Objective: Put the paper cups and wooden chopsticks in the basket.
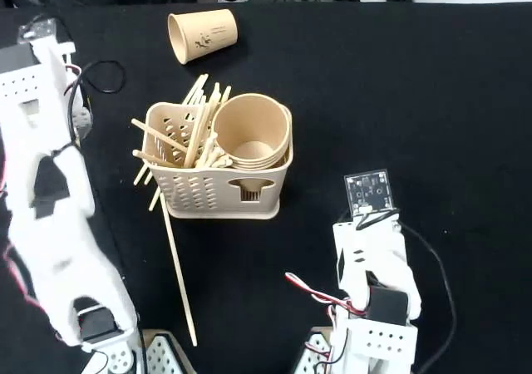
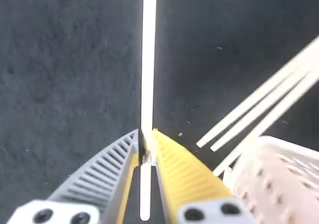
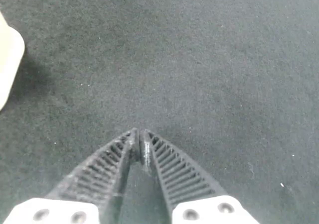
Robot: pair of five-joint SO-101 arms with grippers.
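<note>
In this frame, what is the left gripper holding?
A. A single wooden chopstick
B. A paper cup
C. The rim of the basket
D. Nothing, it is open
A: the left wrist view shows the left gripper shut on one chopstick, which sticks straight out ahead of it.

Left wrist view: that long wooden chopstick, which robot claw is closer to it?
Left. The left gripper is shut on the chopstick, pinching it partway along its length. The right gripper, shut, hangs over bare black cloth.
</note>
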